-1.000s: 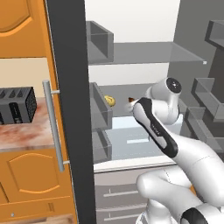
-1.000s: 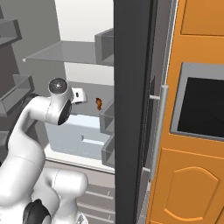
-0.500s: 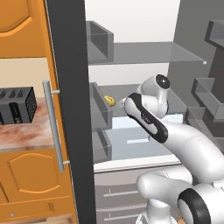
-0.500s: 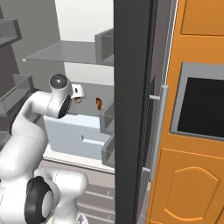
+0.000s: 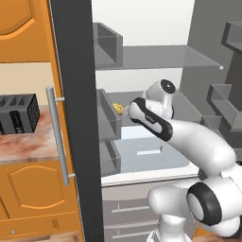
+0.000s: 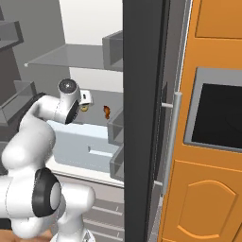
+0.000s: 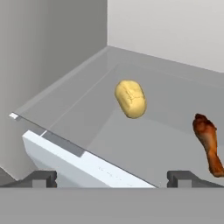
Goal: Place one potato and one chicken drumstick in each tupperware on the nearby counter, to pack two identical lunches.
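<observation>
A yellow potato (image 7: 130,98) lies on the glass fridge shelf (image 7: 74,109), ahead of my gripper (image 7: 113,179) and apart from it. To its right lies a reddish-brown chicken drumstick (image 7: 208,142), thin bone end toward me. The gripper is open, its two dark fingertips (image 7: 41,178) spread wide at the shelf's front edge with nothing between them. In the base views the potato (image 5: 117,109) and the drumstick (image 6: 107,111) lie just beyond my hand inside the fridge. The counter (image 5: 28,146) is at the left. The tupperware is out of view.
A black toaster (image 5: 19,113) stands on the counter. The open fridge door (image 5: 75,118) with its grey handle stands between counter and fridge. Door bins (image 5: 108,118) flank the shelf. A white drawer (image 5: 146,151) lies below. An oven (image 6: 217,118) is at the right.
My arm has swung left and reached deeper toward the fridge shelf. The gripper has stayed open. Potato and drumstick have not moved.
</observation>
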